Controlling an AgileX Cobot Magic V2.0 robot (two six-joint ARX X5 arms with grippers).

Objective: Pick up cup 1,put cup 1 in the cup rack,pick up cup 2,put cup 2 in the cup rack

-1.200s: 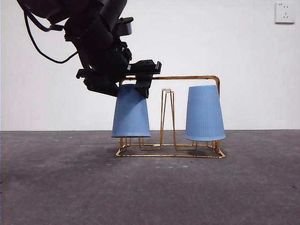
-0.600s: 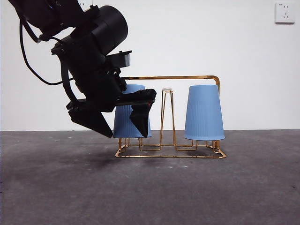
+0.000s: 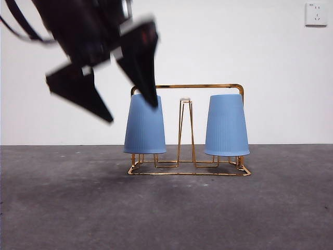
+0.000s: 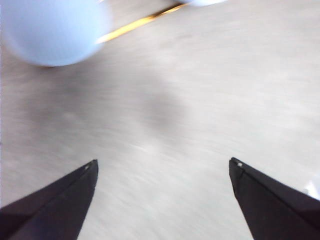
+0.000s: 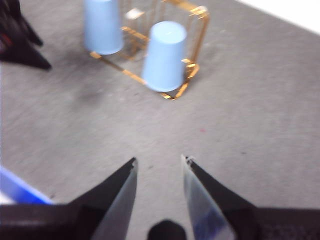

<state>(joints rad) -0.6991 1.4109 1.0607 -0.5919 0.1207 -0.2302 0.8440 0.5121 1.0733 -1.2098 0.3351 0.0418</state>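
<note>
Both blue cups, left cup (image 3: 145,125) and right cup (image 3: 226,125), sit upturned on the cup rack (image 3: 188,86); my left gripper (image 3: 117,86) hangs released, empty, task looks done.

Left hand (image 3: 127,101) raised, motion-blurred, jaws spread wide, holding nothing. Right hand (image 5: 159,162) held high, jaws apart, holding nothing.

The front camera sits low, level with the table, while both wrist cameras look down; all share the rack (image 3: 187,130) and cups.
</note>
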